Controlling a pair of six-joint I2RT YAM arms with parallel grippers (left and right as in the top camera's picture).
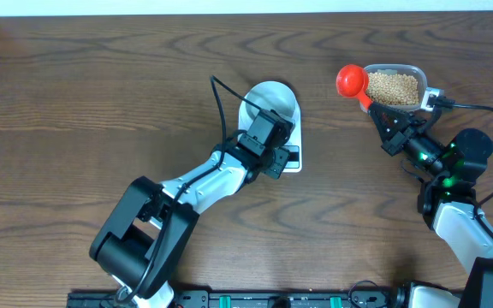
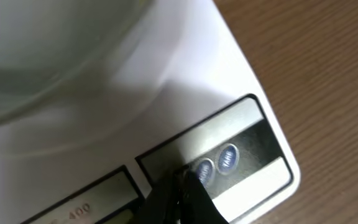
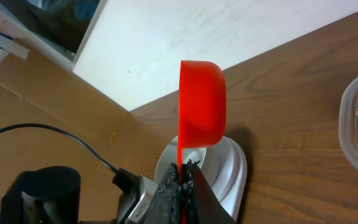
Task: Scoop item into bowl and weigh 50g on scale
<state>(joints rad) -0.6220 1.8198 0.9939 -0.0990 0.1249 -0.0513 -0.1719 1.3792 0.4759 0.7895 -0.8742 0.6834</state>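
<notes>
The scale (image 2: 229,74) sat mid-table with the one white bowl (image 1: 272,96) on its platform, and no beans showed in the bowl. The left gripper (image 2: 180,186) hung over the scale's dark panel, fingers pinched together into a single point and holding nothing, its tip at the nearer of the two round buttons (image 2: 227,157). I could not read the display.

Well off to the scale's right, the right gripper (image 3: 182,186) was clamped on the handle of the single red scoop (image 3: 202,102), which looked empty. The scoop hovered just beside the one clear tub (image 3: 345,121), on the side facing the scale. All the beans (image 1: 392,87), far too many to count, lay heaped in that tub.

Several things looked risky to me. A heavy press on the button could nudge the scale or jolt the bowl off centre. If the press missed, the bowl's own weight would stay in the reading. The left arm also lay across the scale, so a loaded scoop coming over might clip it and scatter beans on the table (image 1: 75,103). Digging hard could push the light tub away, and a full scoop tipped at once might overshoot the target weight.
</notes>
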